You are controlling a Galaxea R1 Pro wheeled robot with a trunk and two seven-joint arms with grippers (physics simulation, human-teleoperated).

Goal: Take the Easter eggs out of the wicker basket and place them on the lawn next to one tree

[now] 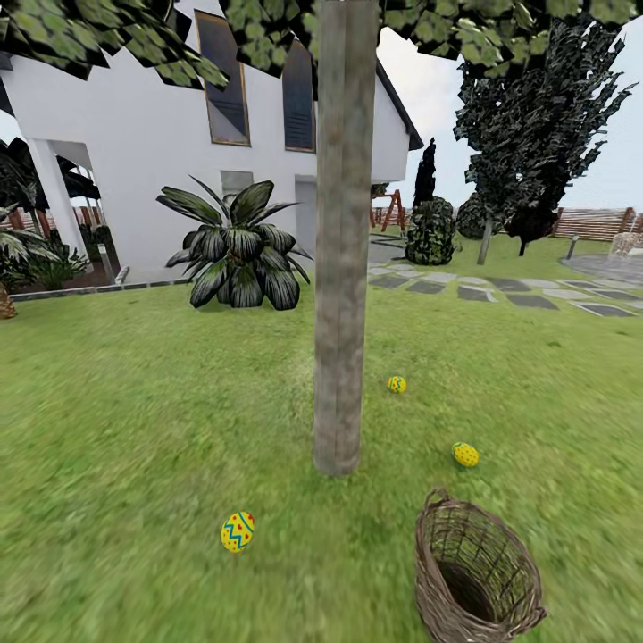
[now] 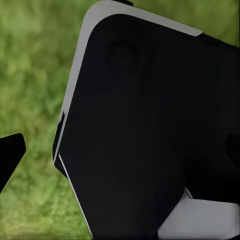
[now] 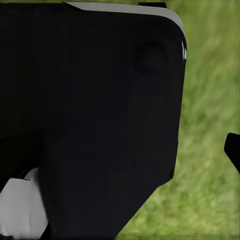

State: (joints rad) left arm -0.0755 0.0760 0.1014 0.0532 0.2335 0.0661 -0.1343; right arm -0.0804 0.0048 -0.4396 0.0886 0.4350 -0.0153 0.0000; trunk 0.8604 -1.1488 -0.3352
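Across my head view, the leftmost Easter egg (image 1: 237, 531) lies on the lawn (image 1: 134, 429) left of the tree (image 1: 342, 268). Two more eggs (image 1: 396, 384) (image 1: 464, 455) lie just right of the trunk. The wicker basket (image 1: 473, 572) stands nearest me at right and looks empty, so I judge all three eggs still need reaching. Both wrist views face grass past dark housing; whether either tool is released or clenched, I cannot tell.
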